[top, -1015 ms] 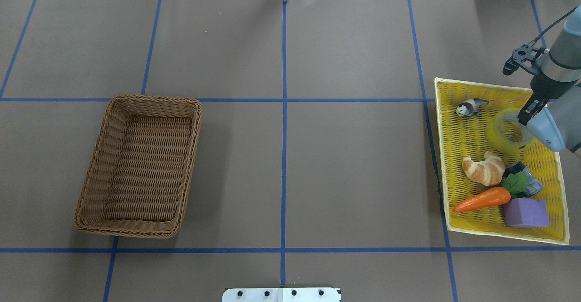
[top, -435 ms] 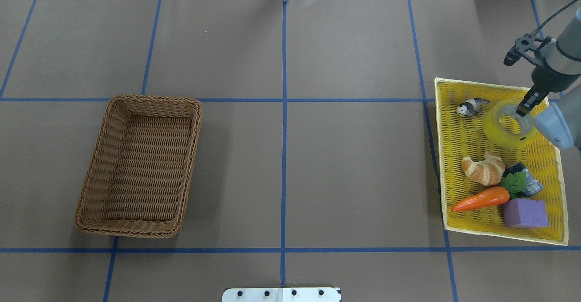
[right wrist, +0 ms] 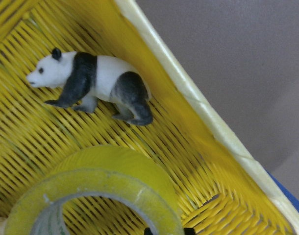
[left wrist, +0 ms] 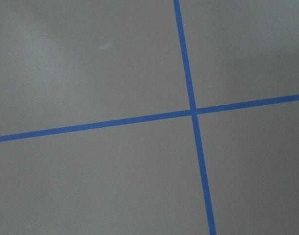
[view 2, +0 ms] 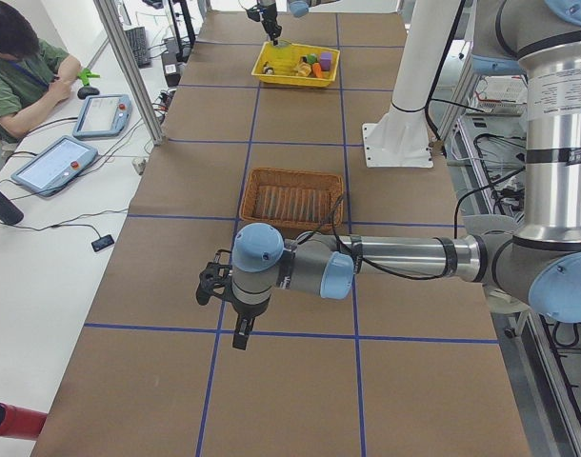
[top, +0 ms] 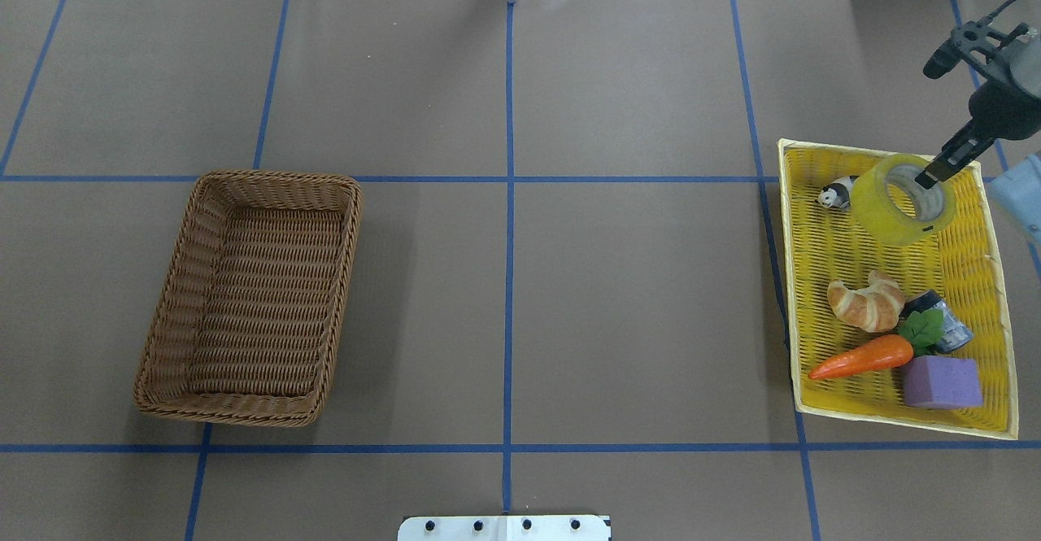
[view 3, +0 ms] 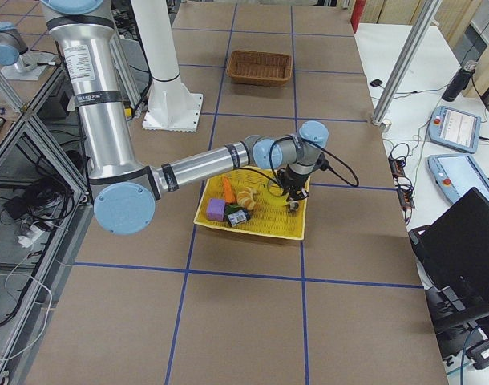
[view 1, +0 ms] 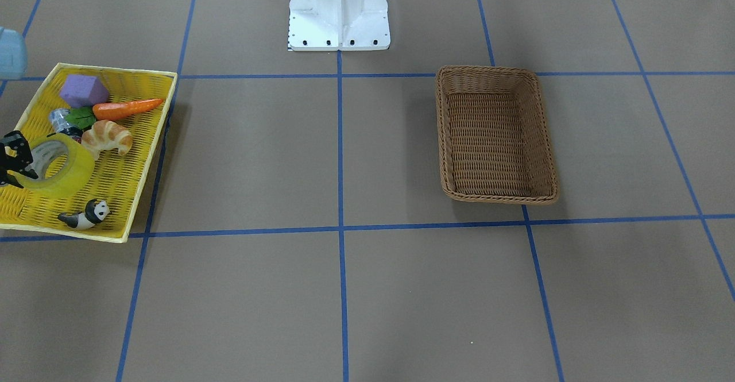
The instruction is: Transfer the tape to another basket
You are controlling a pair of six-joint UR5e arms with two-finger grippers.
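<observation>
The tape, a yellowish-green roll, hangs tilted above the far end of the yellow tray. My right gripper is shut on the roll's wall, with one finger inside the ring. It also shows in the front view with the tape. The right wrist view shows the tape just above the tray. The brown wicker basket stands empty on the left half of the table. My left gripper shows only in the exterior left view, low over bare table; I cannot tell if it is open.
The yellow tray also holds a toy panda, a croissant, a carrot, a purple block and a dark item with a green leaf. The robot's base stands at the near edge. An operator sits beside the table.
My right gripper has risen and moved toward the table's far edge with the tape in it. The tape has come up off the tray floor, toward the panda.
</observation>
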